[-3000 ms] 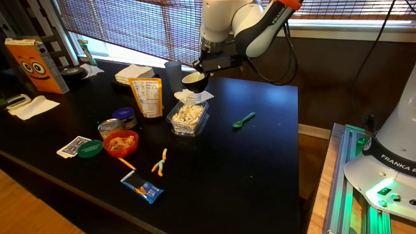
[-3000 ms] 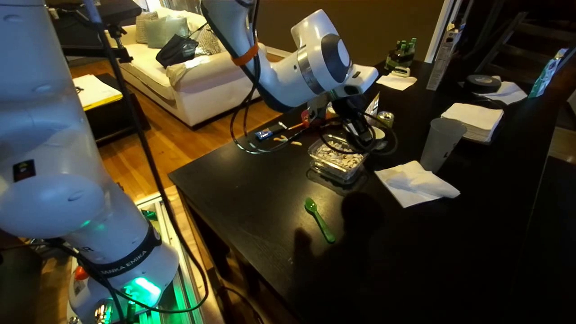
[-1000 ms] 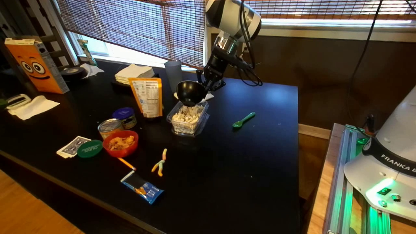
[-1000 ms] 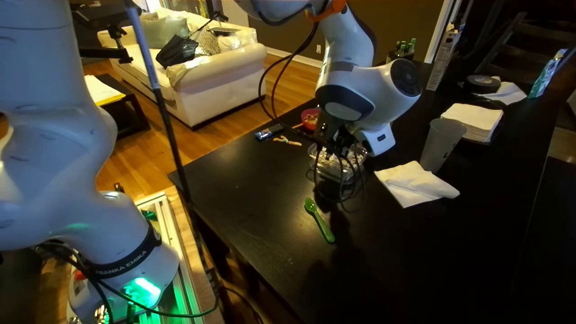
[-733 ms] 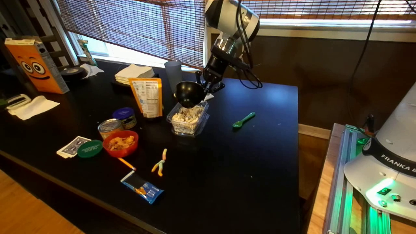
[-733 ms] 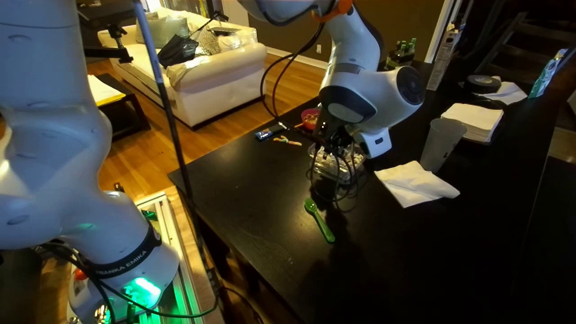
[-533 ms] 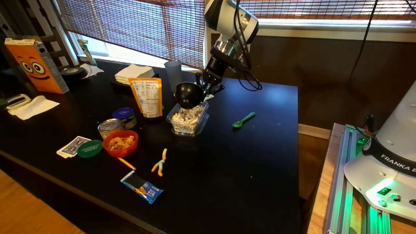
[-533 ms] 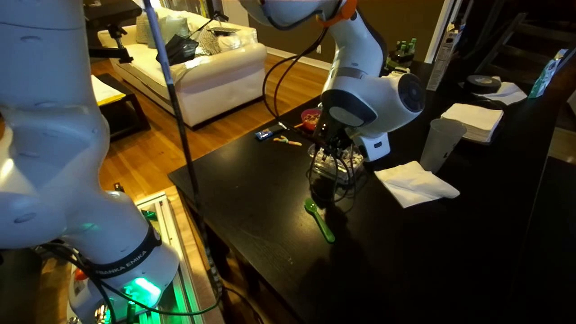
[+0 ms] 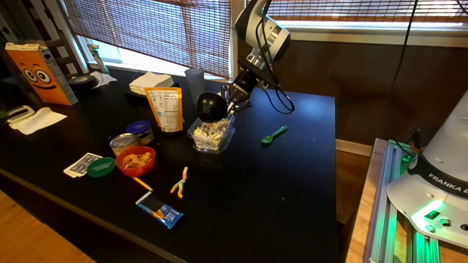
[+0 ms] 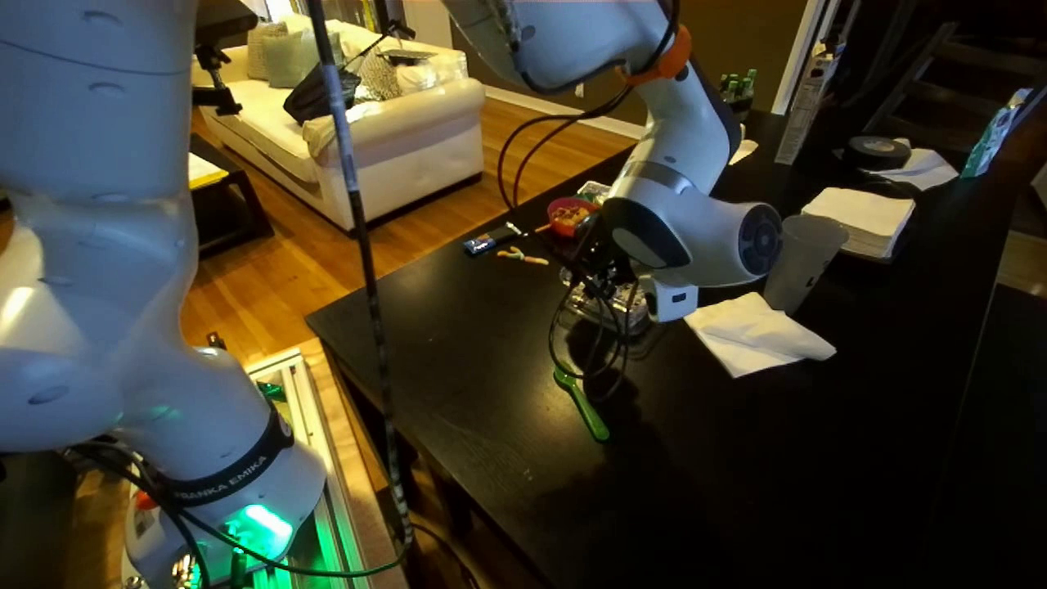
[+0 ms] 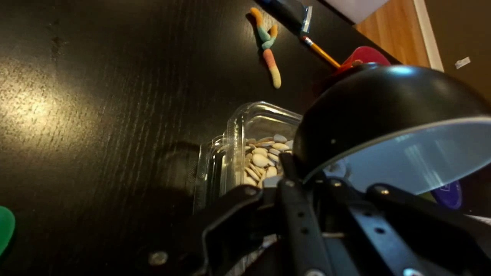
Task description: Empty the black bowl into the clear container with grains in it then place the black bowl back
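The black bowl (image 9: 211, 107) is tipped steeply over the clear container with grains (image 9: 207, 141), its dark outside facing the camera in an exterior view. In the wrist view the bowl (image 11: 387, 99) shows its pale inside, with no grains on the visible part. My gripper (image 11: 305, 178) is shut on the bowl's rim. In an exterior view the gripper (image 9: 230, 104) comes from the right, just above the container. The container (image 11: 234, 157) stands upright and holds pale and greyish flat pieces. In an exterior view the arm hides the bowl and part of the container (image 10: 605, 317).
A green spoon (image 9: 274, 134) lies right of the container. An orange snack bag (image 9: 166, 109) stands close on its left, with a blue cup (image 9: 196, 84) behind. Cans (image 9: 140, 132), a red bowl (image 9: 136, 171) and gummy worms (image 9: 180, 184) are nearer. A napkin (image 10: 757, 335) lies beside the container.
Three seconds ago the bowl was upright above the container; it has since turned over and come lower. In the last second it tilted slightly further. Greyish pieces now show among the container's grains.
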`<move>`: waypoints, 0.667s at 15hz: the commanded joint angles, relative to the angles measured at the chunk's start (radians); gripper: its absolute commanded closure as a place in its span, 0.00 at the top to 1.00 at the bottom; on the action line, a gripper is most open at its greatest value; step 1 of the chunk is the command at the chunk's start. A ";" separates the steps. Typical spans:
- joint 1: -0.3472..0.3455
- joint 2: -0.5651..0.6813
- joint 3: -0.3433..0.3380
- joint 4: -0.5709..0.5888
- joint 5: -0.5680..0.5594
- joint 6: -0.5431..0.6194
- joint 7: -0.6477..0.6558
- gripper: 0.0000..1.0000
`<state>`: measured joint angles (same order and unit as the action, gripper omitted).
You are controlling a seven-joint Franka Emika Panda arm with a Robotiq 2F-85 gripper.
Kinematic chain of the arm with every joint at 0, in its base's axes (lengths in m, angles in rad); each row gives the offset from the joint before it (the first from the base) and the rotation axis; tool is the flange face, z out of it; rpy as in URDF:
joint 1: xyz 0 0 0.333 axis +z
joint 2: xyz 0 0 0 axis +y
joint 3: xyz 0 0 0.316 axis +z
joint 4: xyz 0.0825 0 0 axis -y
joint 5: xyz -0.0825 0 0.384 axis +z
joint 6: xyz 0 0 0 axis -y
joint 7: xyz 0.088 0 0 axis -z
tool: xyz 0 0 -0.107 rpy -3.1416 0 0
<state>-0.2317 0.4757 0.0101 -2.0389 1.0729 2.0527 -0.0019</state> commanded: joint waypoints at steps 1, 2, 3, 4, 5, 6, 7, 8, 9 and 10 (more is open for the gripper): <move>-0.011 0.059 -0.024 0.054 0.107 -0.128 -0.028 0.02; -0.011 0.070 -0.030 0.059 0.131 -0.152 -0.027 0.02; -0.017 0.080 -0.032 0.064 0.167 -0.186 -0.036 0.02; -0.013 0.090 -0.039 0.069 0.187 -0.206 -0.038 0.02; -0.011 0.097 -0.044 0.073 0.208 -0.227 -0.042 0.02; -0.007 0.105 -0.053 0.075 0.217 -0.240 -0.047 0.02; -0.005 0.111 -0.059 0.078 0.227 -0.254 -0.049 0.02; -0.003 0.116 -0.066 0.080 0.234 -0.263 -0.050 0.02; -0.006 0.123 -0.069 0.083 0.242 -0.281 -0.054 0.02; -0.007 0.128 -0.072 0.084 0.254 -0.293 -0.058 0.02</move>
<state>-0.2376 0.5777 -0.0441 -1.9812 1.2736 1.8258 -0.0360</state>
